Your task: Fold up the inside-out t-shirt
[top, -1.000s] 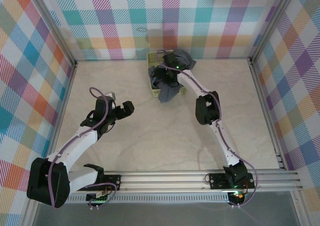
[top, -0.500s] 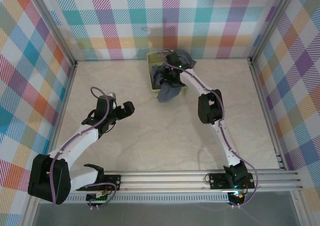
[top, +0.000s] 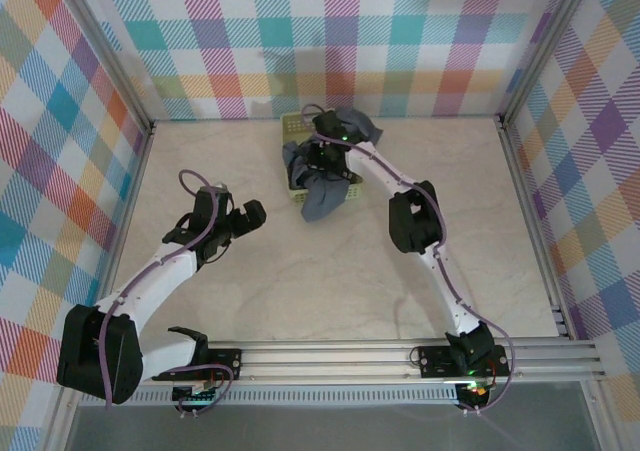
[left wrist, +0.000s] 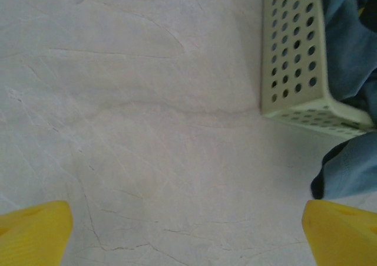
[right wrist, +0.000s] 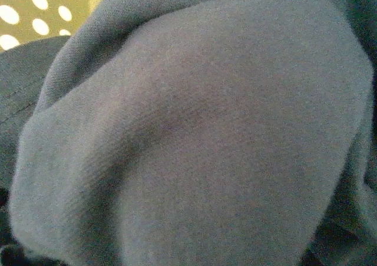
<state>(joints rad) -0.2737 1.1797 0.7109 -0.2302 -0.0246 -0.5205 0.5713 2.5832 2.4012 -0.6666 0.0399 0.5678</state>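
The slate-grey t-shirt (top: pixel 322 199) is bunched in the lime-green mesh basket (top: pixel 292 123) at the back middle of the table, with one part hanging over the front rim onto the table. My right gripper (top: pixel 319 159) is sunk into the cloth over the basket, and its fingers are hidden. The right wrist view is pressed against grey t-shirt fabric (right wrist: pixel 200 136). My left gripper (top: pixel 243 217) hovers open over bare table, left of the basket. In the left wrist view its yellow fingertips (left wrist: pixel 34 230) stand wide apart, with the basket (left wrist: pixel 293 53) and t-shirt (left wrist: pixel 352 171) ahead on the right.
The pale marbled table (top: pixel 300 281) stretches in front of the basket and between the arms. Checked walls (top: pixel 330 41) close the back and both sides. A metal rail (top: pixel 400 356) runs along the near edge.
My right gripper has moved left at the back, and the basket and t-shirt have slid left with it. The left arm has barely shifted.
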